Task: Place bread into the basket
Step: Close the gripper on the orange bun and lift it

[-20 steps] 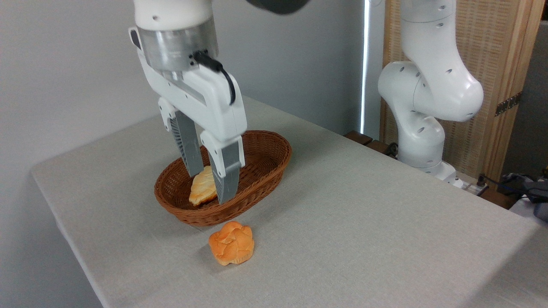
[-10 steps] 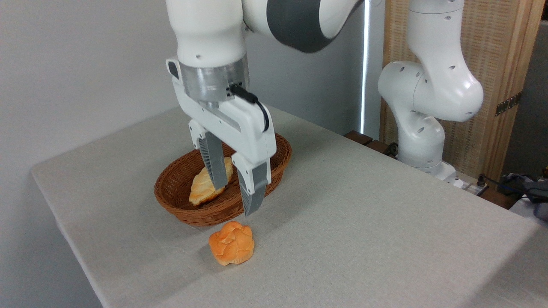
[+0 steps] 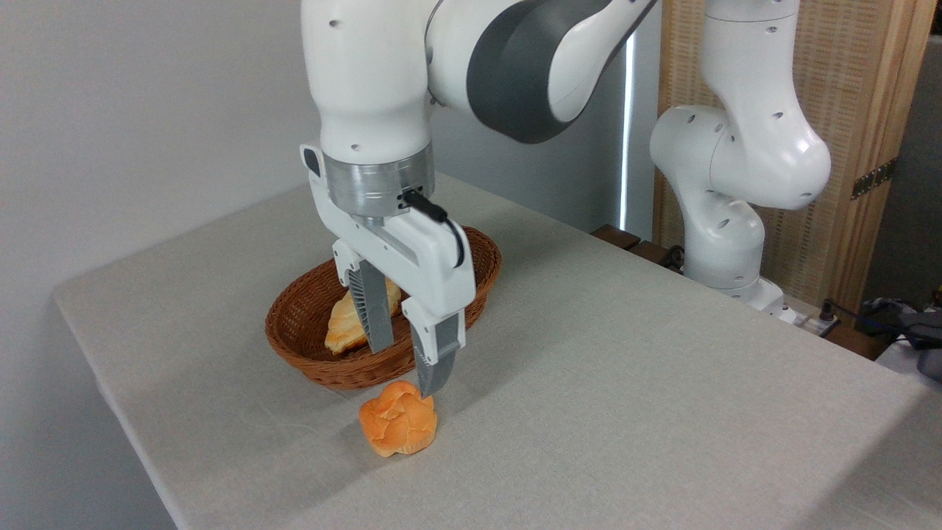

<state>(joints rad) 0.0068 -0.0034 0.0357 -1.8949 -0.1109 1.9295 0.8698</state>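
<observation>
Bread [image 3: 398, 428] lies on the table just below the spread pincer [image 3: 406, 369].

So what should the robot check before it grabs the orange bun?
1. Fingers open: ok, there is a gap between them.
2. Bun free on the table, outside the basket: ok.
3. Fingers straddling the bun: cannot tell; one tip is at its top edge, the other shows in front of the basket.
4. Room in the basket: ok, the paler bread fills only part.
5. Nothing but the basket beside the bun: ok.
</observation>
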